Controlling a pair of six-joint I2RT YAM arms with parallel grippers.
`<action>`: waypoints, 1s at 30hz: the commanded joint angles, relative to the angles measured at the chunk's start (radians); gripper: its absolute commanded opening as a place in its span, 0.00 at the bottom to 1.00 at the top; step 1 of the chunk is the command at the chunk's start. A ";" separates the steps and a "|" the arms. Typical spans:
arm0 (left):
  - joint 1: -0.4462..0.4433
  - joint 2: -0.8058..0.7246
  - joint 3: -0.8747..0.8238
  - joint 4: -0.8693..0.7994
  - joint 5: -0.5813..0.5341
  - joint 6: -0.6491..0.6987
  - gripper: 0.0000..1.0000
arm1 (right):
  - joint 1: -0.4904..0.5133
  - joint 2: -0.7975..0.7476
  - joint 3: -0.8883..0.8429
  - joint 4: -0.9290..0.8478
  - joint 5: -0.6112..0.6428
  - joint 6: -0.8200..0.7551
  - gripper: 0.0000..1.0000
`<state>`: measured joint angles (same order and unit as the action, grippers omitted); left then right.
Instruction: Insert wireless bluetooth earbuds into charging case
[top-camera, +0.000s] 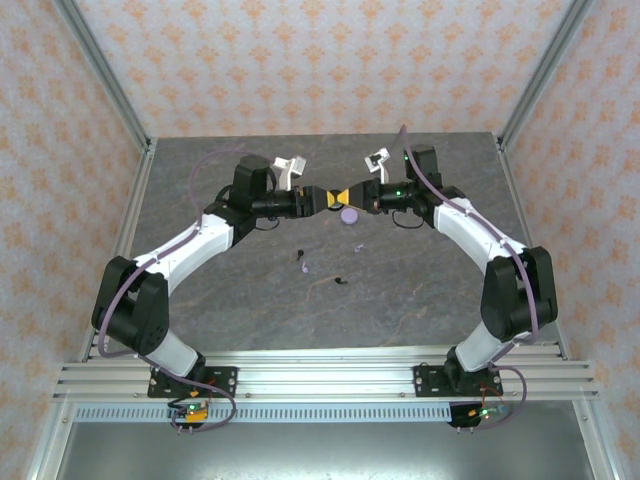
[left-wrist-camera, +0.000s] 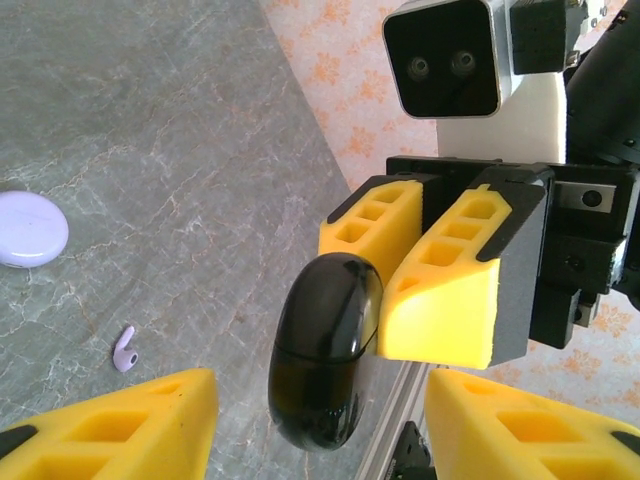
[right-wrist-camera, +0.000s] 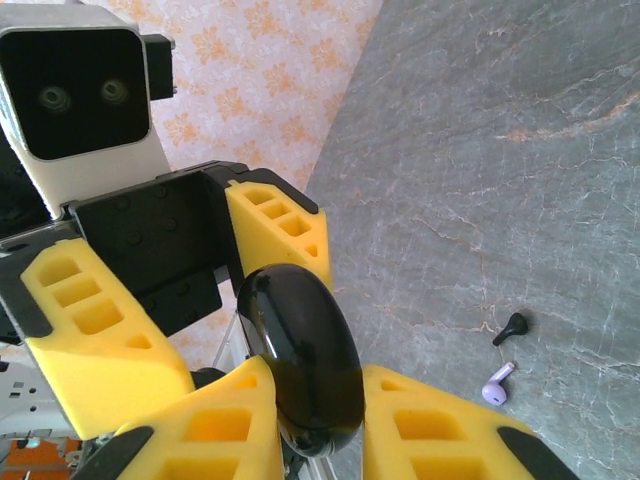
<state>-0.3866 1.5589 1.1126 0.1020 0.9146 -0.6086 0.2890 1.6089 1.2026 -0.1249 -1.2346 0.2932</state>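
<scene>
A glossy black oval charging case (right-wrist-camera: 305, 350) hangs in the air between the two arms, its lid closed. My right gripper (right-wrist-camera: 315, 385) is shut on it, one yellow finger on each flat side. In the left wrist view the case (left-wrist-camera: 325, 350) sticks out from the right gripper's fingers (left-wrist-camera: 440, 300), while my left gripper (left-wrist-camera: 320, 400) stands open around it with a gap on both sides. The two grippers (top-camera: 318, 198) (top-camera: 350, 195) meet tip to tip over the back middle of the table. A lilac earbud (right-wrist-camera: 498, 381) and a black earbud (right-wrist-camera: 512, 326) lie loose on the table.
A round lilac puck (top-camera: 348, 214) lies on the grey marble table (top-camera: 420, 290) just below the grippers. Small loose pieces (top-camera: 303, 266) (top-camera: 340, 280) lie nearer the front. Metal frame posts and patterned walls close off the back and sides.
</scene>
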 joint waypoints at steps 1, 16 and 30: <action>-0.013 -0.013 -0.002 0.054 -0.010 -0.017 0.56 | -0.001 -0.037 -0.014 0.057 -0.019 0.019 0.21; -0.023 -0.007 0.009 0.054 -0.017 -0.019 0.41 | 0.014 -0.041 -0.014 0.050 -0.026 0.020 0.21; -0.036 -0.008 0.001 0.051 -0.044 -0.024 0.39 | 0.019 -0.050 -0.022 0.050 -0.019 0.027 0.21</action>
<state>-0.4129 1.5589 1.1126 0.1249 0.8944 -0.6296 0.3008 1.5990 1.1965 -0.1112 -1.2381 0.3149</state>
